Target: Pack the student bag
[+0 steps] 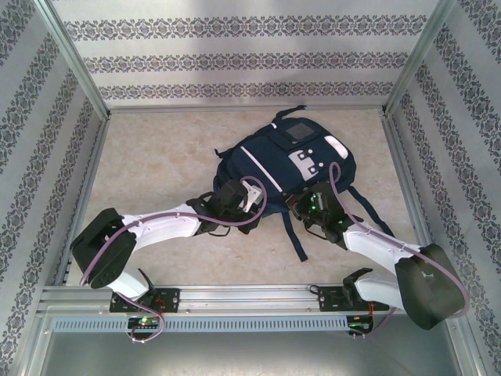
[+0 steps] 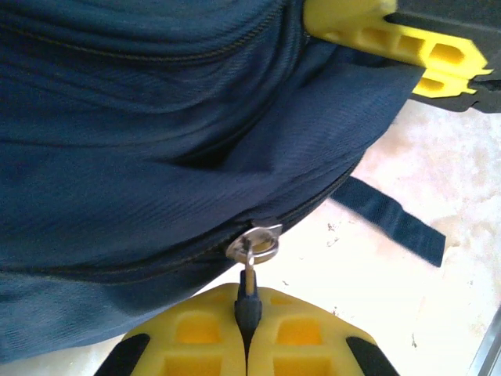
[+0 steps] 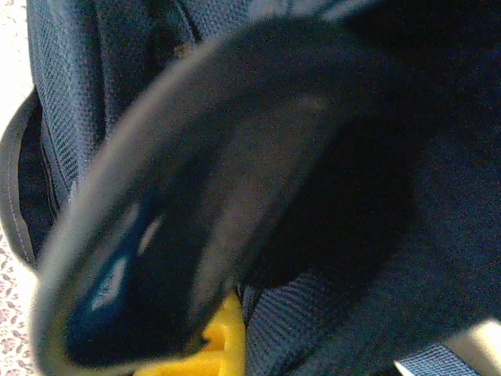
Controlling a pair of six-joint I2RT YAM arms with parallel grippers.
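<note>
The bag (image 1: 293, 168) lies flat on the table (image 1: 156, 157), just beyond both arms. Our left gripper (image 2: 247, 325) is clamped tight on the zip pull (image 2: 249, 291) at the bag's near edge. The right gripper (image 1: 310, 202) is closed too, against the fabric — whether it pinches any, we cannot tell.

No lettering, brand or number is legible, not even on the student bag (image 1: 274, 160).

White arms (image 1: 168, 225), yellow fingers (image 2: 196, 337), purple cables (image 1: 265, 202)
</note>
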